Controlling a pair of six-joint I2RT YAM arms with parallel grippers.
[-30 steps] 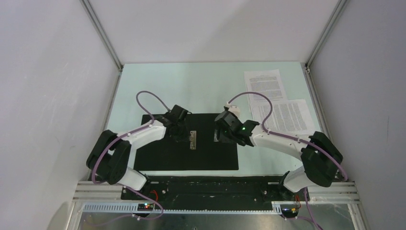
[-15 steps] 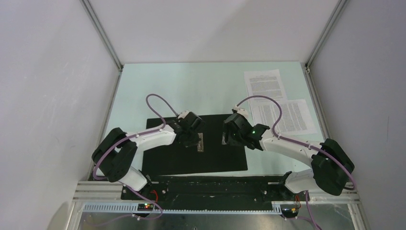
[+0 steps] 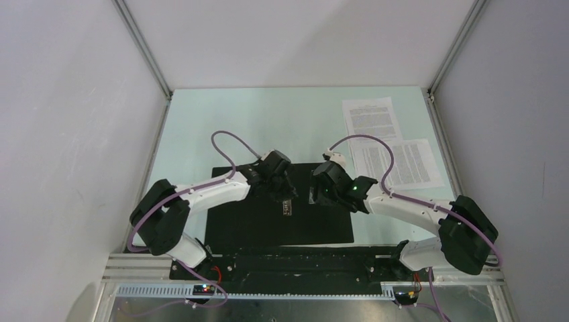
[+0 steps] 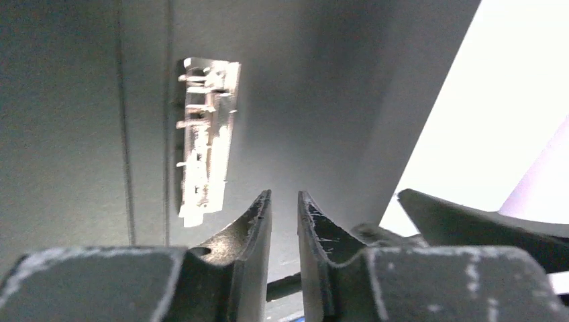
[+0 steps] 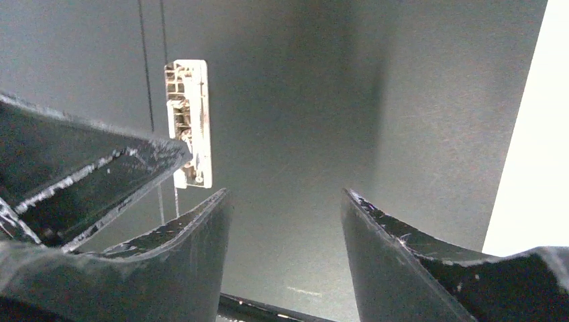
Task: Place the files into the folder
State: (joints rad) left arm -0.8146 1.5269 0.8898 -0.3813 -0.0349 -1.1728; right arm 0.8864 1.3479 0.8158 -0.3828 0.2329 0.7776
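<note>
Since a second ago the folder [image 3: 268, 228] has slid rightward across the table [image 3: 268, 127], and both arms have swung the same way with it. The folder lies open and flat, black inside up, near the front middle of the table, with its metal clip [image 3: 287, 209] about at its centre.

The left jaws are low over the black surface just beyond and right of the clip. In the left wrist view they stand only narrowly parted, and nothing shows between them. The clip [image 4: 204, 134] is just ahead to their left.

The right jaws are spread wide over the right half of the folder, also with nothing between them, and the clip [image 5: 190, 121] lies ahead to their left.

The files are two printed sheets lying on the table at the far right, off the folder. One sheet [image 3: 368, 117] is farther back. The other [image 3: 402, 163] is nearer, just beyond the right arm.
</note>
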